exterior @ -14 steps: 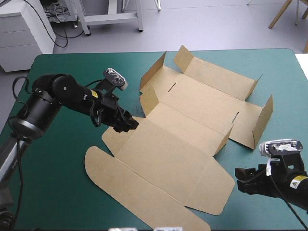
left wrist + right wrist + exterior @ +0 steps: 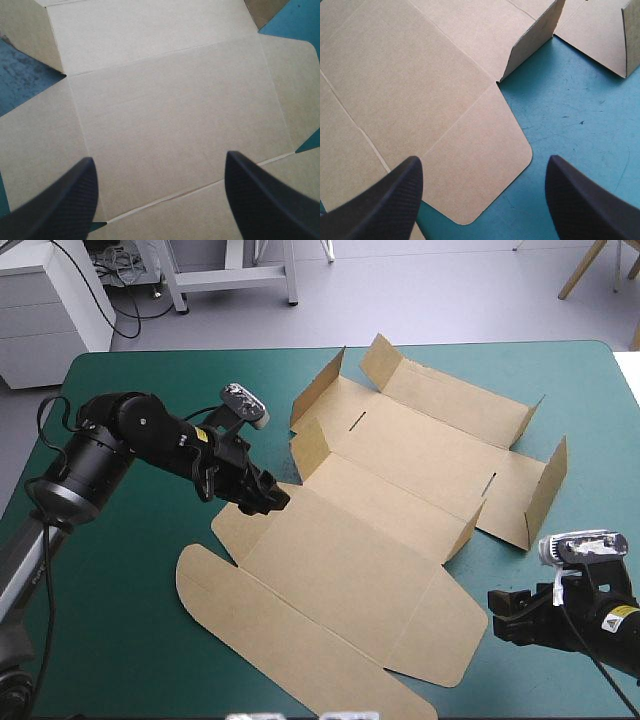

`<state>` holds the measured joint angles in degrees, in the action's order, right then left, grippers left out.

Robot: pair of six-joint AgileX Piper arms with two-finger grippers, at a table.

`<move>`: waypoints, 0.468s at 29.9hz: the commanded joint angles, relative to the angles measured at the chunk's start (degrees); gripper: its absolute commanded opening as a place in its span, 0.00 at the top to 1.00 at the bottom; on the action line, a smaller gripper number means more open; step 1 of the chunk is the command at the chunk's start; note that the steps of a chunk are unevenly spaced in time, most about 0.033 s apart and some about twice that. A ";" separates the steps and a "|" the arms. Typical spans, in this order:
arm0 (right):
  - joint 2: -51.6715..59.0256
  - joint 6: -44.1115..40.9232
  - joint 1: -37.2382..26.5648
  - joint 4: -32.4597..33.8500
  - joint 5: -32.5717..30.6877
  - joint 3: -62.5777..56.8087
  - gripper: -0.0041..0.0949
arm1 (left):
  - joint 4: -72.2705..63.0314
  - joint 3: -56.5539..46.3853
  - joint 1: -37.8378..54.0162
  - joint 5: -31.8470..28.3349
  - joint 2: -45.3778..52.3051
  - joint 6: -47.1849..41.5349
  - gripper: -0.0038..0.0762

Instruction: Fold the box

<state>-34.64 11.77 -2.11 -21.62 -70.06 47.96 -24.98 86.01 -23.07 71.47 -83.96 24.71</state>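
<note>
The box [image 2: 400,480] lies mid-desk [image 2: 120,640], mostly flat, far flaps raised. Left hand [image 2: 268,495] hovers spread wide over its left edge, and right hand [image 2: 498,612] sits wide off the near-right corner. Early going, I'd say. The next move calls for lifting a side wall. The left hand isn't touching board.

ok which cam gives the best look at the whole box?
High view: the box shows all its panels, lying flat with side flaps raised at the far end. Left wrist view shows only its middle panels ahead of the open left pincer; right wrist view only flat middle panels, a rounded corner flap and raised walls.
</note>
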 commanded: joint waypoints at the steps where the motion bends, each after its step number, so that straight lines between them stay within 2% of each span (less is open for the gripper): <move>1: -0.59 -1.89 0.12 -1.87 3.85 1.73 0.31 | -2.39 1.59 -0.14 2.84 1.88 -0.04 0.32; 6: -1.27 -4.61 0.12 -3.31 7.74 1.73 0.31 | -2.39 1.59 -0.14 2.74 1.88 -0.30 0.32; 14: -9.51 -13.07 0.12 -4.60 8.32 1.73 0.31 | -2.51 1.59 -0.14 2.50 1.88 -0.85 0.32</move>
<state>-40.84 1.60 -2.09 -23.69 -65.00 47.96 -24.98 86.01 -23.07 71.47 -83.96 24.52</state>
